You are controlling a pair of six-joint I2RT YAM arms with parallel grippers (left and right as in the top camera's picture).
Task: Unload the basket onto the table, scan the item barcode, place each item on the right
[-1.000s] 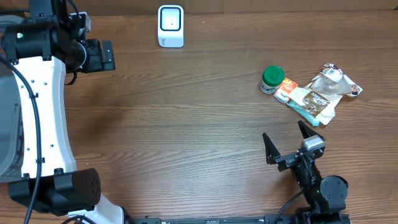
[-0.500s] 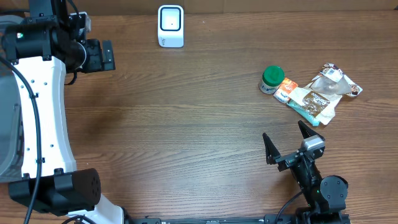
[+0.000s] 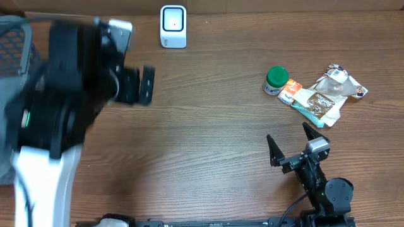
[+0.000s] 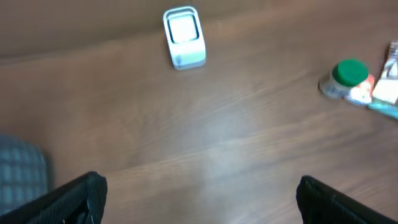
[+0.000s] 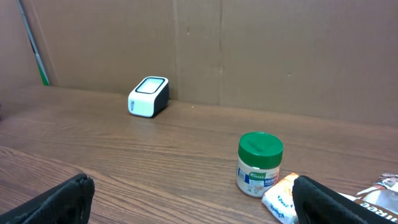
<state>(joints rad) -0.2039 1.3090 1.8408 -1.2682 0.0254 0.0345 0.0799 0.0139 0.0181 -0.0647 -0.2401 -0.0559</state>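
Note:
A white barcode scanner [image 3: 173,26] stands at the table's far edge; it also shows in the left wrist view [image 4: 184,36] and the right wrist view [image 5: 148,96]. The items lie together at the right: a green-lidded jar [image 3: 276,81] [image 5: 259,163] [image 4: 348,78], an orange packet [image 3: 290,91] [image 5: 283,198], a teal and brown pouch [image 3: 317,104] and a clear packet [image 3: 341,84]. My left gripper [image 3: 140,85] [image 4: 202,199] is open and empty, blurred, over the left middle of the table. Near the front edge my right gripper [image 3: 289,137] [image 5: 193,199] is open and empty, short of the items.
A grey mesh bin [image 3: 12,38] [image 4: 22,168] sits at the table's left edge. A cardboard wall [image 5: 249,50] rises behind the scanner.
The left arm has swung right and toward the table's middle, fast enough to blur. The right arm and the items have not moved.

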